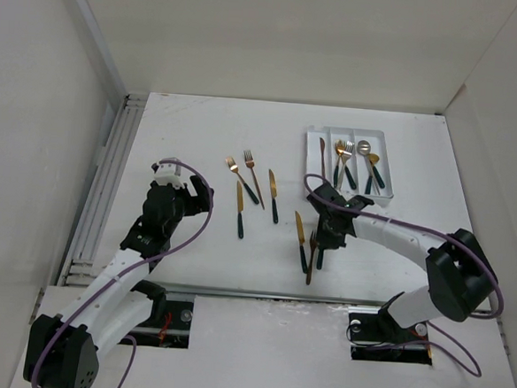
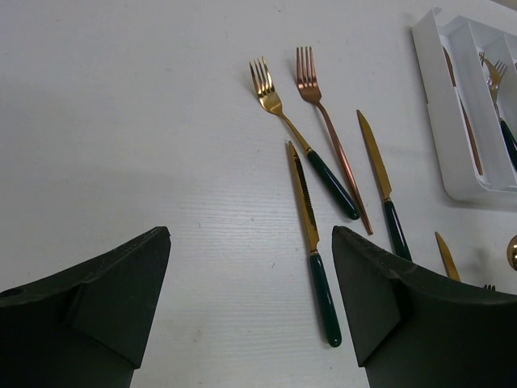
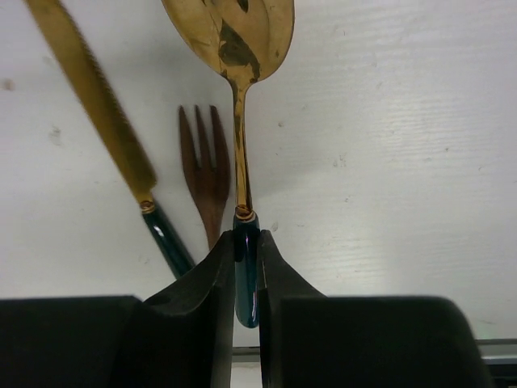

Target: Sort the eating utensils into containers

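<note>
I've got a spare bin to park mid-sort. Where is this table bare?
Bare table lies along the far edge, left of the cutlery tray and beyond the gold fork. Crowded: the middle, where loose knives lie between the open left gripper and the right gripper holding a gold spoon.

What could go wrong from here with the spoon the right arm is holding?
1. The right fingers pinch the spoon only by its thin handle, so the bowl may swing or slip.
2. A fork and knife lie close beside it; moving could knock them.
3. The tray already holds utensils, so the spoon may land across them.
</note>
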